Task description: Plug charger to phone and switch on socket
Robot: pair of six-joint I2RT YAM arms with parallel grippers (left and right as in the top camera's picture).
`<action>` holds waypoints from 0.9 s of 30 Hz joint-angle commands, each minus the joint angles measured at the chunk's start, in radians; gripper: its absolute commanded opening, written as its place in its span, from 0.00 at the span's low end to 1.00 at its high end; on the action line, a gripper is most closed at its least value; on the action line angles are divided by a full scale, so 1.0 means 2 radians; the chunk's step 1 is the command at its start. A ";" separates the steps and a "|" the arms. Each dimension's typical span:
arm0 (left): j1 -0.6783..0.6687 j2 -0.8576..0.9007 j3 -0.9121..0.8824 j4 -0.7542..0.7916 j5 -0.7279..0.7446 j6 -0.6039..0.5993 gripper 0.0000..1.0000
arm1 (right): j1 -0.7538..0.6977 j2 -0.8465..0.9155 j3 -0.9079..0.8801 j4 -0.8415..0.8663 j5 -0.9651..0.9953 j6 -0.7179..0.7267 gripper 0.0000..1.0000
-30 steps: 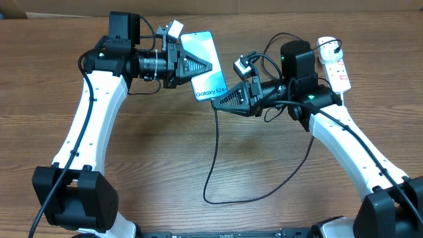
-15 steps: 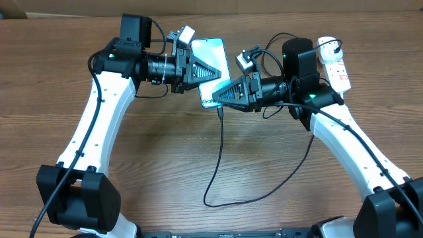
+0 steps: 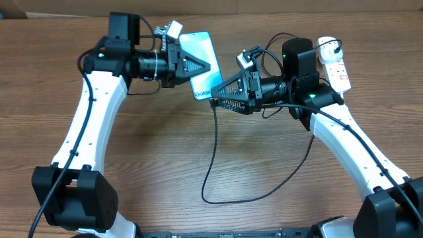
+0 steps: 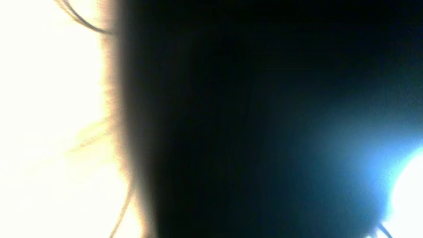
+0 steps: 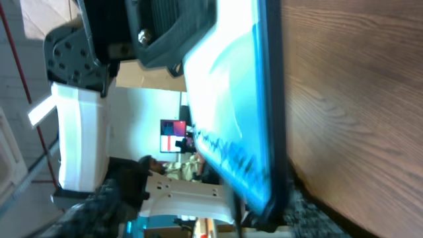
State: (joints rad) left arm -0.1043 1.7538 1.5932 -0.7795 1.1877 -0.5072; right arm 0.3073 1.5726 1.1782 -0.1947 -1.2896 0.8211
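I was in a lab-type room: wood-grain table (image 3: 165,165), my left arm (image 3: 89,125), right arm (image 3: 350,145), lit monitor (image 5: 173,135) behind.

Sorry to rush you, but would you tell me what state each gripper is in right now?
Left gripper: closed, holding the phone.
Right gripper: opening, no longer holding the charger.

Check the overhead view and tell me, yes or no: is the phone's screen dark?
No, the phone shows a brightly lit blue-cyan screen with dark "Galaxy" lettering near its lower end.
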 commanded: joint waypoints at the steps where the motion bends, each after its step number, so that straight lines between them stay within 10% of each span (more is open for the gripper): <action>1: 0.007 -0.005 0.002 -0.001 -0.040 0.045 0.04 | -0.003 -0.006 0.010 0.003 0.003 -0.014 0.86; 27: -0.018 0.140 -0.002 0.026 -0.073 0.131 0.04 | -0.003 -0.006 0.010 -0.043 0.031 -0.084 0.99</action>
State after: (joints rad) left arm -0.1299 1.9945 1.5898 -0.7532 1.0122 -0.2760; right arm 0.3073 1.5726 1.1782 -0.2562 -1.2678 0.7033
